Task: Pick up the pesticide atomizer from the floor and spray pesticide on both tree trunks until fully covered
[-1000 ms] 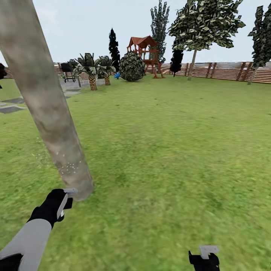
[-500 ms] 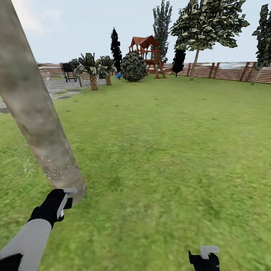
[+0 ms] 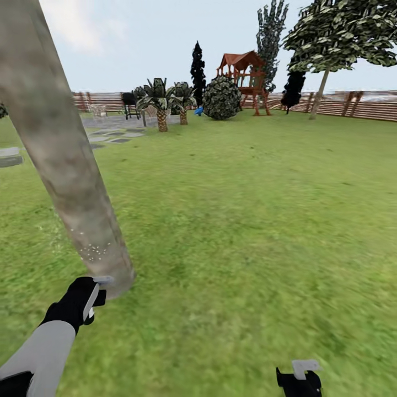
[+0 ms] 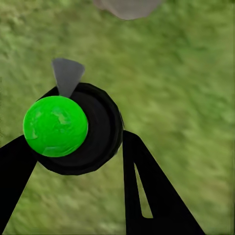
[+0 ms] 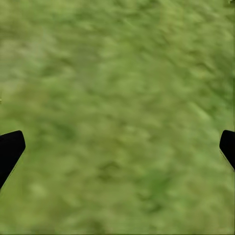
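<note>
Left pincer [image 3: 94,298] low at near left, clenched on the pesticide atomizer [image 4: 73,129]. In the left wrist view the black fingers [image 4: 152,196] flank a dark round body w/ a bright green dome [image 4: 55,126] and a grey wedge [image 4: 67,74] poking out; can't read red top or label from this angle. In the head view only a small white and black bit of the atomizer shows below the black hand, just beside the tree trunk [image 3: 60,149].

Right pincer [image 3: 299,380] at near right edge, released: in the right wrist view its two tips [image 5: 10,149] sit wide apart w/ nothing but lawn [image 3: 248,220] between.

Trunk: thick, mottled tan-grey, leaning across left of frame, base meeting grass close to the left pincer. Pesticide [image 3: 95,251] = small patch of white specks low on the trunk, a few more drifting over grass to its left.

Progress, as I judge it:
- Pickup done, atomizer in hand.
- Tree 1: spraying started only. Specks cover a small low band; trunk above looks bare. Far side hidden, can't tell.
- Tree 2: prob. the one far right by the fence [image 3: 353,105], thin grey trunk [image 3: 318,102], well apart across the lawn. No specks visible; too small to be sure.

Left to do: work the spray up and round this trunk, then drive across and repeat.
</note>
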Motion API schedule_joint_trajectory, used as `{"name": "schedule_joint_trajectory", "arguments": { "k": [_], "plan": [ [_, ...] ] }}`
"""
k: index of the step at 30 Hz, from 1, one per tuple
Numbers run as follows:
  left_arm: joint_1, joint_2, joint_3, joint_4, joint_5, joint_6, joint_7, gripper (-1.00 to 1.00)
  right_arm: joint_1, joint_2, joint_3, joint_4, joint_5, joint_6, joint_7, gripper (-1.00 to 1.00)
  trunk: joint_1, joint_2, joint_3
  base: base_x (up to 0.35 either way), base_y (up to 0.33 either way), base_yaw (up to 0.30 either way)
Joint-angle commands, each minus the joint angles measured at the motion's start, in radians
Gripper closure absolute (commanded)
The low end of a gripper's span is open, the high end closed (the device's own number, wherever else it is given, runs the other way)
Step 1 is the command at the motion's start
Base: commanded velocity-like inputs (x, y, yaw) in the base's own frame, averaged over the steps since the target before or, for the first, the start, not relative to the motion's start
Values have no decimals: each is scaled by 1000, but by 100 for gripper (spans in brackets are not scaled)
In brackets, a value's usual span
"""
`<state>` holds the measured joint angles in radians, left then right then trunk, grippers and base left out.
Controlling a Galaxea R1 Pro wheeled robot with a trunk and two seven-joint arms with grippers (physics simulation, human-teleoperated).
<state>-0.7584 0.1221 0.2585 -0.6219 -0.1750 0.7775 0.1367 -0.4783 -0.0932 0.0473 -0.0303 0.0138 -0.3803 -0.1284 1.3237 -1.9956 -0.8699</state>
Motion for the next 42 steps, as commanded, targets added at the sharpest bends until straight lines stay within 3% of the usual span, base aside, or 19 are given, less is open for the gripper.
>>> {"name": "schedule_joint_trajectory", "arguments": {
  "k": [1, 6, 11, 17, 19, 21, 22, 24, 26, 28, 31, 33, 34, 42],
  "plan": [
    [-1, -1, 3, -1, -10, 4, -3, 100, 0, 0, 5, 1, 2, -2, -5, -100, 0, 0, -1, 220, -211, 277],
    [-1, 0, 4, -26, -9, 5, -4, 100, 0, 1, 5, 1, 3, -2, -5, -100, 0, 0, -1, 105, -154, 277],
    [-29, -22, -2, -75, -8, 18, -13, 100, 0, 1, 5, 1, 3, -2, -5, -100, 0, 0, -1, 3, -7, 277],
    [-57, -10, -8, -123, -9, 80, -22, 100, 0, 0, 4, 0, 2, -2, -5, -100, 0, 0, -1, 0, 0, 193],
    [-88, -29, -14, -124, -9, 91, -53, 100, 0, -2, 3, 0, 2, -2, -5, -100, 0, 0, -1, 0, 0, 16],
    [-112, -30, -17, -123, -11, 113, -94, 100, 0, -3, 3, 1, 2, -2, -5, -100, 0, 0, -1, 0, 0, 5],
    [-124, -23, -18, -123, -16, 130, -110, 100, 0, -4, 3, 1, 2, -2, -5, -100, 0, 0, -1, 0, 0, 1],
    [-140, 52, -17, -123, -17, 145, -120, 100, 0, -4, 3, 1, 2, -2, -6, -100, 0, 0, -1, 0, 0, 0],
    [-140, 97, -16, -122, -14, 147, -122, 100, 0, -6, 3, 1, 2, -2, -6, -100, 0, 0, -1, 0, 0, 0],
    [-135, 112, -18, -122, -14, 147, -123, 100, 0, -6, 3, 1, 2, -2, -5, -100, 0, 0, -1, 0, 0, 0],
    [-136, 99, -18, -123, -14, 148, -123, 100, 0, -5, 3, 1, 2, -2, -5, -100, 0, 0, -1, 0, 0, 0],
    [-145, 59, -25, -125, -16, 169, -122, 100, 0, -4, 3, 1, 2, -2, -5, -100, 0, 0, -1, 0, 0, 0],
    [-151, 52, -29, -126, -17, 187, -122, 100, 0, -5, 3, 1, 2, -2, -5, -100, 0, 0, -1, 0, 0, 0],
    [-148, 50, -34, -138, -18, 210, -121, 100, 0, -4, 3, 0, 2, -2, -5, -100, 0, 0, -1, 43, -50, 0]
  ]
}}
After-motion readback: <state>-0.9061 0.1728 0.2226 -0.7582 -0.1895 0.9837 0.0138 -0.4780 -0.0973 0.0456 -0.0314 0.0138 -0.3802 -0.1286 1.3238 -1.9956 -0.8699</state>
